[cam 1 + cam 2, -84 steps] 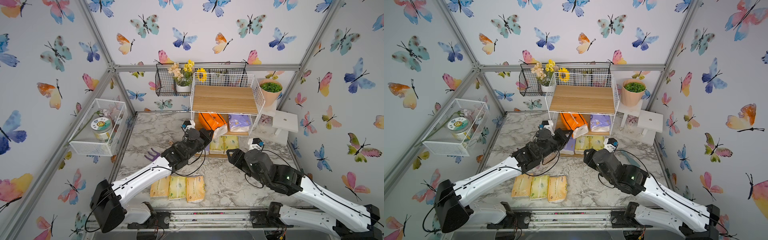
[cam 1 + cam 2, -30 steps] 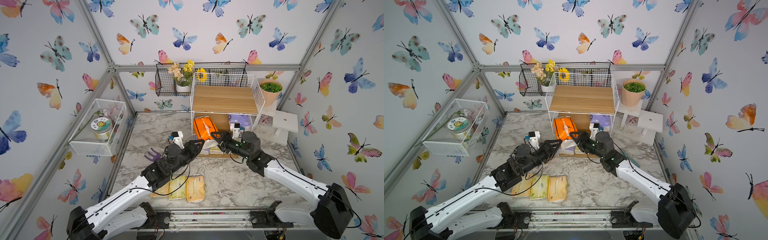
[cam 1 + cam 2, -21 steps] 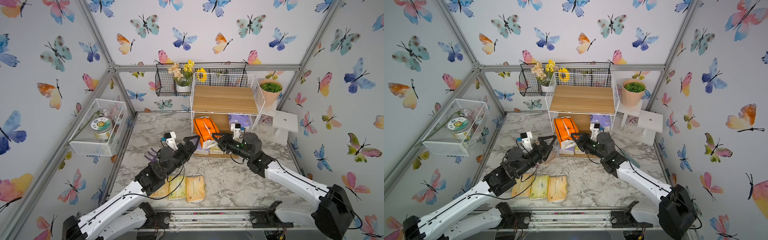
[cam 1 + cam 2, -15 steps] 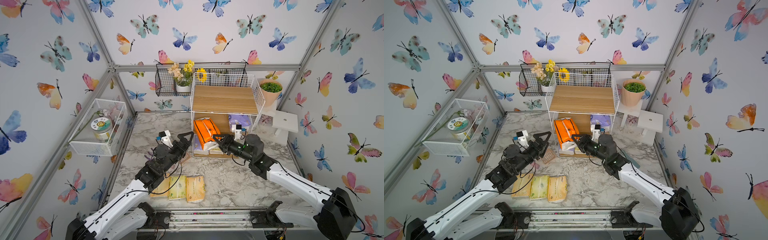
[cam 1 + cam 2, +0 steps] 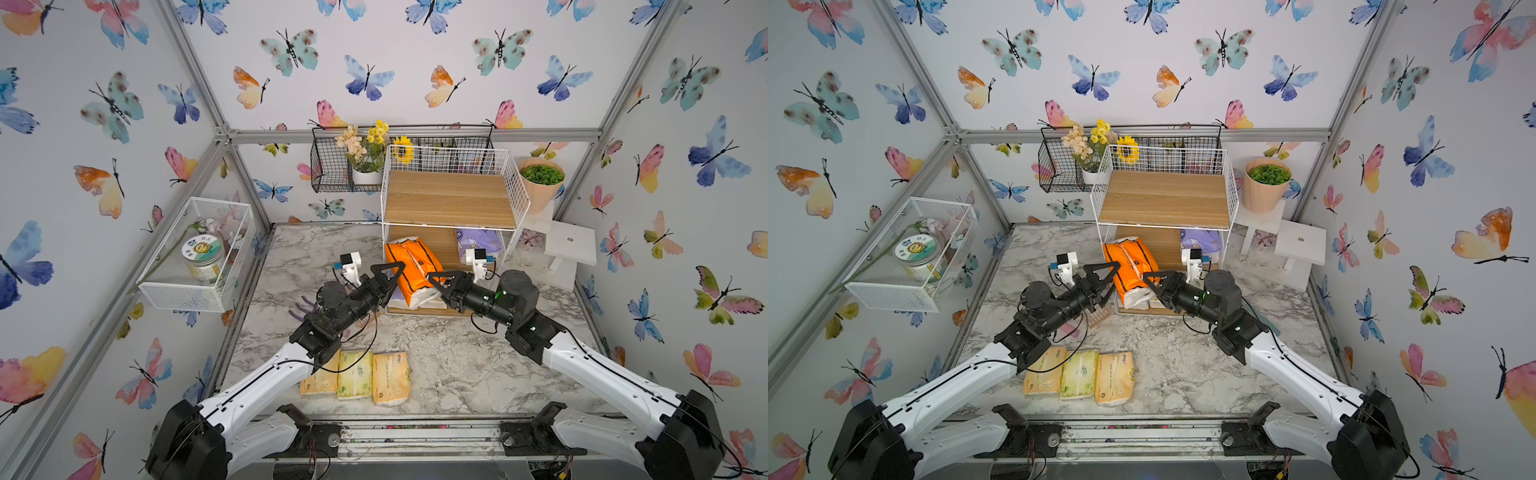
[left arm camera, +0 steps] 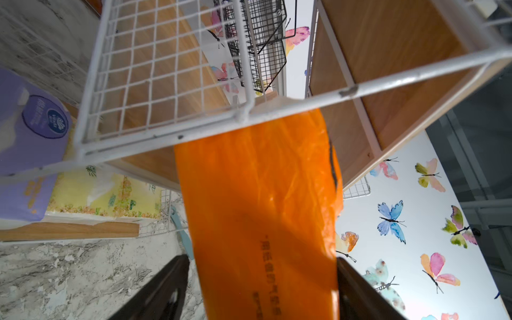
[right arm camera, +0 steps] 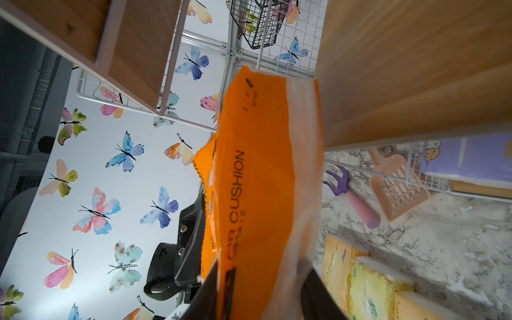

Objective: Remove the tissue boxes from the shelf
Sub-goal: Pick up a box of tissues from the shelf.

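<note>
Left arm's shifted a bit by the rack's front since a sec ago, and the bright orange tissue pack (image 5: 411,266) has slid further out of the middle tier. Now it hangs tilted: top end inside the shelf (image 5: 451,198) under the upper board, bottom end out past the front wire. R gripper (image 5: 434,282) is clamped on the pack's lower right edge, and the right wrist view shows the pack (image 7: 257,180) pinched btwn both fingers. L gripper (image 5: 395,278) sits at the pack's left side, jaws spread wide either side of it. In the left wrist view one finger (image 6: 357,293) lies against the pack (image 6: 263,207), the other w/ a clear gap, so no squeeze there. Lilac pack (image 5: 478,245) sits on the same tier, over at the right. Yellow-green pack (image 6: 105,194) lies on the bottom board. Out front on the marble table (image 5: 449,353), three packs (image 5: 355,374) lie side by side (peach, yellow-green, peach), partly under the L forearm.
</note>
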You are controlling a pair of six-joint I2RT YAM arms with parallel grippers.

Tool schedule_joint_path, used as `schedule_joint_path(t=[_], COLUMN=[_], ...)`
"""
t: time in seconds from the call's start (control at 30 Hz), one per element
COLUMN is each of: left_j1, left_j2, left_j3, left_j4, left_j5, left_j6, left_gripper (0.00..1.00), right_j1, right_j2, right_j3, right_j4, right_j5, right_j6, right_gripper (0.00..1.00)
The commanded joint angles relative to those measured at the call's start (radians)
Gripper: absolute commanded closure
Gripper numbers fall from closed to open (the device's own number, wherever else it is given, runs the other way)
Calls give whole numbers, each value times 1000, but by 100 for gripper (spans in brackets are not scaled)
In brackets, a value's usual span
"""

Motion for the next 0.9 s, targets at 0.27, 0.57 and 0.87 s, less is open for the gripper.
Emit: schedule_joint_path(t=[0.27,0.57,0.87], left_j1=[4,4,4], left_j2=[24,-14,-52], left_j3=[11,-15,-72], left_j4=[90,66,81], left_j5=[122,162,362], left_j6=[10,64,158], left_gripper=[52,74,75], right_j1=[-3,-32,-111], right_j2=[-47,-101,-125], right_j3=[-7,52,88], right_j4=[-71,-341,-452], right_j5=[-92,-79,-224], right_j6=[-49,-191,-316], right_gripper=[63,20,6])
